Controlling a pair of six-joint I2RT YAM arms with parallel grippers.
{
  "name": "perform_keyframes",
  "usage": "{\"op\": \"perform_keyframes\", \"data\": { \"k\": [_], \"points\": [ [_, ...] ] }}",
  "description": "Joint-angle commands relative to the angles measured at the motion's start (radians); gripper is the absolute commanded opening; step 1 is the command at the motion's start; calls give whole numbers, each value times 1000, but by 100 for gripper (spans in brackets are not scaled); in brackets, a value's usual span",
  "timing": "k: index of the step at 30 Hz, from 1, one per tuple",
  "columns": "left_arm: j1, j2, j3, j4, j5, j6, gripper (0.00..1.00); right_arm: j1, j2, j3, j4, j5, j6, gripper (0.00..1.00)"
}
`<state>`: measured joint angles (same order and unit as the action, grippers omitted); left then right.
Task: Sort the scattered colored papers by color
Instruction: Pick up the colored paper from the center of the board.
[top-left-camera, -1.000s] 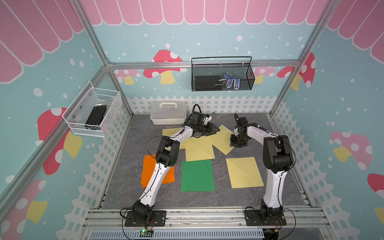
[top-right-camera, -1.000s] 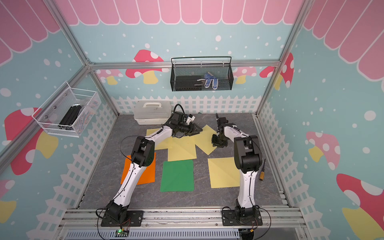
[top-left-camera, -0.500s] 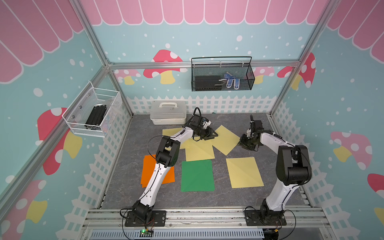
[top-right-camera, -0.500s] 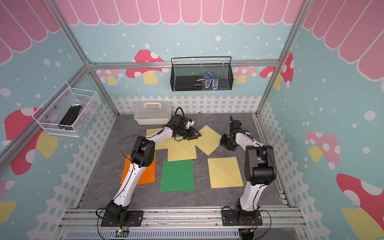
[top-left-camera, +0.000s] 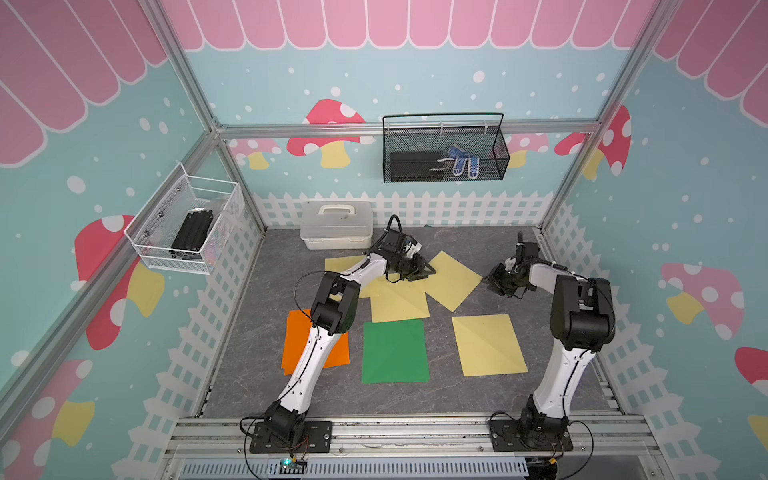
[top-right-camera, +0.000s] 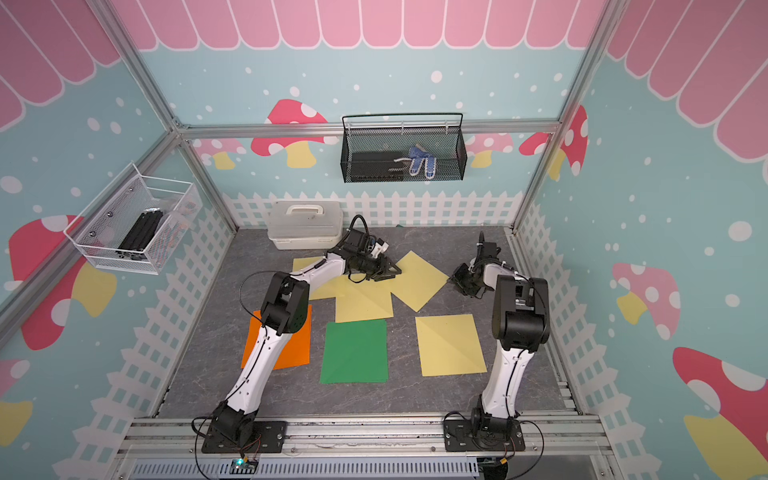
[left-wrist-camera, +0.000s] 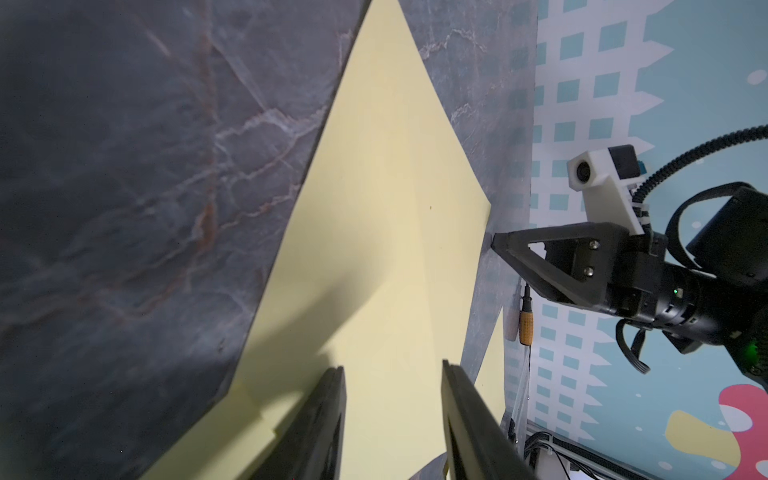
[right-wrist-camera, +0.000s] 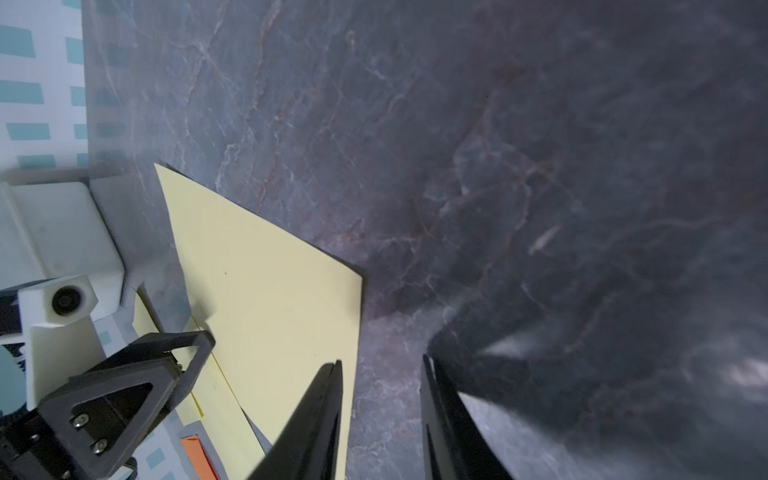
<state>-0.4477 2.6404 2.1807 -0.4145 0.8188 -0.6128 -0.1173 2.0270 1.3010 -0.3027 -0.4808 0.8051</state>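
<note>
The papers are thin, light sheets lying flat on the bench (top-left-camera: 457, 395). They will likely bend and slide at a touch, and they offer no thickness to grab from above. The sensible hold is at a corner or an edge, either pressing down and dragging or slipping one finger under a raised edge; a hard pinch would probably crease the sheet. The tilted yellow sheet (top-left-camera: 455, 282) lies between the two sets of fingers. The left fingers (left-wrist-camera: 330, 403) are spread with a clear gap, both tips over one corner of that sheet and nothing pinched between them. The wrist view does not settle whether the tips press on the paper or hover just above it. The right fingers (right-wrist-camera: 330, 399) are also apart and hold nothing. One tip is over the sheet's opposite corner and the other over bare bench just beside it, so they straddle the edge. An overlapped yellow sheet (top-left-camera: 399, 301) lies just behind the left fingers, toward that arm's base. A separate yellow sheet (top-left-camera: 488, 345) lies well apart from the right fingers, on their base side. The green sheet (top-left-camera: 394, 351) and the orange sheet (top-left-camera: 296, 345) lie farther back again, well away from both sets of fingers.
</note>
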Motion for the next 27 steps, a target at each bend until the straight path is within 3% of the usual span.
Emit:
{"op": "perform_keyframes", "data": {
  "k": [1, 16, 27],
  "points": [
    [-18, -5, -16, -46, -30, 8, 42, 5, 86, 15, 27, -41, 50, 35],
    [-34, 47, 38, -46, -30, -24, 42, 31, 174, 21, 175, -201, 121, 36],
    [-34, 58, 45, -38, -52, -48, 41, 104, 9, -167, 288, -258, 187, 38]
  ]
}}
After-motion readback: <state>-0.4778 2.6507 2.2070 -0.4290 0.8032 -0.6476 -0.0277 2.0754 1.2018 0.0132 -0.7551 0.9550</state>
